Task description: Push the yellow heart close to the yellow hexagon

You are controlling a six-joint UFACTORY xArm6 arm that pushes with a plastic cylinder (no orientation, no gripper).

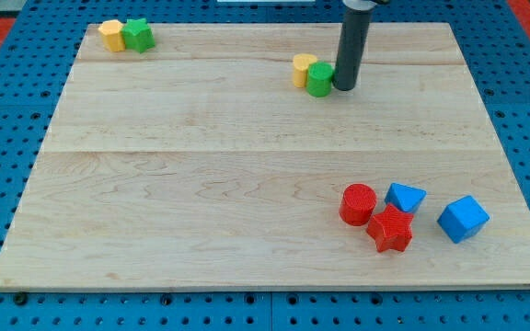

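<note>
The yellow heart (303, 69) lies near the view's top, right of centre, and touches a green cylinder (319, 80) on its right side. The yellow hexagon (110, 34) sits far off in the view's top left corner of the board, pressed against a green star (139, 34). My tip (345, 86) stands right next to the green cylinder, on its right, so the cylinder is between the tip and the heart. The dark rod rises from the tip out of the view's top.
A red cylinder (358, 203), a red star (390, 229), a blue triangle-like block (404, 197) and a blue cube (463, 218) cluster at the view's bottom right. The wooden board (201, 184) ends in blue pegboard on all sides.
</note>
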